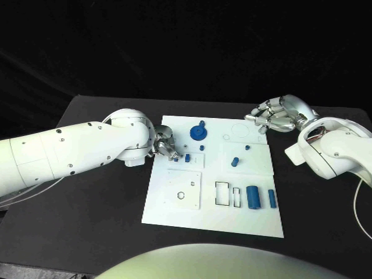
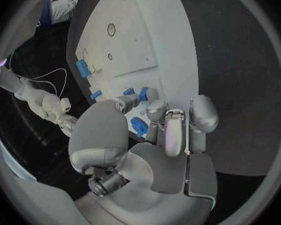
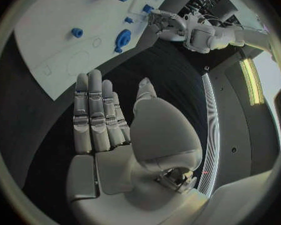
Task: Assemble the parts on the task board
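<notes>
Board: the white board (image 1: 174, 212) lay in the middle of the black table (image 1: 85, 232), its long side running away from the robot.
Parts, far end: a blue round part (image 1: 199, 132) stood near the far edge; two small blue pegs (image 1: 246, 147) (image 1: 235, 162) stood just right of the board's centre.
Parts, near end: a blue cylinder (image 1: 253, 197) and a thinner blue bar (image 1: 271, 199) lay side by side at the near right, beside two rectangular slots (image 1: 223, 193).
Small part: a small blue piece (image 2: 138, 126) sat on the board below the left hand's fingertips, near the board's left edge.
Left hand: the left hand (image 1: 167, 149) hovered above that piece, fingers drawn together over the board's left side.
Right hand: the right hand (image 1: 271, 119) hovered off the board's far right corner; in the right wrist view its fingers (image 3: 93, 112) lay straight and side by side, holding nothing.
</notes>
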{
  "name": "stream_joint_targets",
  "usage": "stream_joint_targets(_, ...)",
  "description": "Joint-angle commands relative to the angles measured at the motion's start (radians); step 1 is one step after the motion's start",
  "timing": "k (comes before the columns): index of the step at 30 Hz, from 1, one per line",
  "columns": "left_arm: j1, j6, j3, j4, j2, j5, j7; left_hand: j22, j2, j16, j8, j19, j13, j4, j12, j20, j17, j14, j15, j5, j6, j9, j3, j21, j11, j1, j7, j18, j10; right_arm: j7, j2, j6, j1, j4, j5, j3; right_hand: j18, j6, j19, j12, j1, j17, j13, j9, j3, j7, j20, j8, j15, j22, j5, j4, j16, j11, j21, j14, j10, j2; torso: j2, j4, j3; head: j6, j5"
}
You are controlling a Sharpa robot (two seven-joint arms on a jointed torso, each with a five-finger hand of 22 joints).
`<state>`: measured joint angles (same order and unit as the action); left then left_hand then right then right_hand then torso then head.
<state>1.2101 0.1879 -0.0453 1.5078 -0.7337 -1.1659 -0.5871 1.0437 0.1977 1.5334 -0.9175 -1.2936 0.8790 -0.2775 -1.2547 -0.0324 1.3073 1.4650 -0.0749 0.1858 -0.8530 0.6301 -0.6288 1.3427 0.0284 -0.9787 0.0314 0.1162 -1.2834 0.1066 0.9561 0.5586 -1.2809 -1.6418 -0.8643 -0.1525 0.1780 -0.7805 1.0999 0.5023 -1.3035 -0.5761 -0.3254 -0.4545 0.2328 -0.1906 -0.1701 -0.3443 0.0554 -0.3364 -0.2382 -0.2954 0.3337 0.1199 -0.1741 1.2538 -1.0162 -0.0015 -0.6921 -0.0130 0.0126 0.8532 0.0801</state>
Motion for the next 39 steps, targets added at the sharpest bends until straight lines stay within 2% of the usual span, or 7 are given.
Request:
stream_joint_targets(1,-0.001,0.01,-0.001,-0.002,0.003,0.007,-0.004,0.0,0.001,0.006,0.005,-0.002,0.0,-0.003,0.0,0.002,0.191,0.087,-0.007,-0.003,0.002,-0.001,0.011,-0.006,0.002,0.009,0.005,-0.012,0.004,-0.009,0.0,-0.005,0.0,-0.001,-0.002,0.0,0.005,0.001,0.0,-0.005,0.015,0.002,0.005,0.002,0.008,-0.007,-0.005,-0.007,0.005,0.003,0.0,0.001,-0.009,0.004,0.006,-0.001,0.003,-0.001,0.001,-0.0003,0.0001,0.001,0.0)
stream_joint_targets(12,-0.001,0.002,-0.001,-0.005,0.004,0.01,-0.001,0.0,0.007,0.006,0.009,-0.002,0.001,-0.014,-0.001,0.001,0.191,0.087,-0.007,-0.003,0.0,-0.004,0.077,-0.007,0.001,0.026,0.006,-0.012,0.004,-0.007,0.0,-0.008,0.001,0.0,-0.001,0.0,0.004,0.003,-0.005,-0.007,0.022,0.003,0.019,0.004,0.005,-0.009,-0.009,-0.009,0.008,0.012,-0.001,0.001,-0.025,0.006,0.014,-0.007,0.007,-0.01,0.001,0.0002,0.0007,0.002,0.0)
stream_joint_targets(27,-0.002,-0.056,0.004,0.011,-0.013,0.016,0.008,-0.002,-0.023,0.006,0.014,-0.002,0.002,-0.017,0.0,0.003,0.192,0.087,-0.008,0.001,-0.003,-0.006,0.158,-0.009,0.003,0.081,0.003,-0.012,0.004,-0.008,0.001,-0.009,0.001,0.0,-0.002,0.0,0.004,0.004,-0.006,-0.008,0.026,0.003,0.024,0.005,0.003,-0.01,-0.01,-0.01,0.009,0.015,-0.001,0.001,-0.03,0.007,0.016,-0.009,0.008,-0.013,0.001,0.0012,0.0002,-0.002,-0.002)
stream_joint_targets(30,-0.002,-0.08,0.011,0.02,-0.021,0.022,0.011,-0.003,-0.032,0.006,0.015,-0.002,0.002,-0.017,0.0,0.003,0.192,0.087,-0.009,0.002,-0.003,-0.006,0.162,-0.01,0.003,0.086,0.003,-0.011,0.004,-0.008,0.001,-0.01,0.001,0.003,-0.005,0.0,0.005,0.005,-0.006,-0.008,0.027,0.003,0.025,0.005,0.003,-0.01,-0.01,-0.01,0.009,0.016,-0.001,0.001,-0.031,0.007,0.017,-0.009,0.009,-0.014,0.001,0.0012,0.0005,-0.004,-0.006)
stream_joint_targets(32,-0.002,-0.101,0.018,0.027,-0.026,0.029,0.014,-0.004,-0.054,0.006,0.016,-0.002,-0.004,-0.017,0.003,0.004,0.191,0.086,-0.009,0.006,-0.002,-0.007,0.164,-0.011,0.004,0.09,0.003,-0.011,0.007,-0.008,0.001,-0.01,0.002,0.005,-0.007,0.0,0.005,0.005,-0.006,-0.008,0.027,0.003,0.025,0.005,0.003,-0.01,-0.01,-0.01,0.009,0.016,-0.001,0.001,-0.031,0.007,0.017,-0.009,0.009,-0.014,0.001,0.0,0.0001,-0.005,-0.006)
stream_joint_targets(36,-0.001,-0.159,0.036,0.043,-0.038,0.056,0.039,-0.021,-0.067,0.005,0.021,0.008,-0.031,-0.015,0.017,0.004,0.191,0.086,-0.009,0.014,0.009,-0.008,0.165,-0.02,0.002,0.077,0.005,-0.008,0.022,-0.009,0.001,-0.01,0.002,0.008,-0.009,0.0,0.005,0.004,-0.006,-0.008,0.027,0.003,0.026,0.005,0.002,-0.01,-0.01,-0.01,0.01,0.016,-0.001,0.001,-0.032,0.008,0.017,-0.009,0.009,-0.013,0.002,-0.0006,0.0004,-0.006,-0.007)
stream_joint_targets(39,0.001,-0.222,0.049,0.055,-0.044,0.103,0.085,-0.098,-0.06,-0.004,0.044,0.052,-0.117,-0.015,0.068,-0.004,0.171,0.08,0.002,0.02,0.053,-0.015,0.163,-0.063,-0.013,0.032,0.023,0.005,0.083,-0.009,0.0,-0.01,0.002,0.01,-0.009,0.0,0.005,0.004,-0.006,-0.008,0.027,0.003,0.026,0.005,0.002,-0.01,-0.01,-0.01,0.01,0.016,-0.001,0.001,-0.032,0.008,0.017,-0.009,0.009,-0.013,0.002,-0.0001,0.001,-0.008,-0.009)
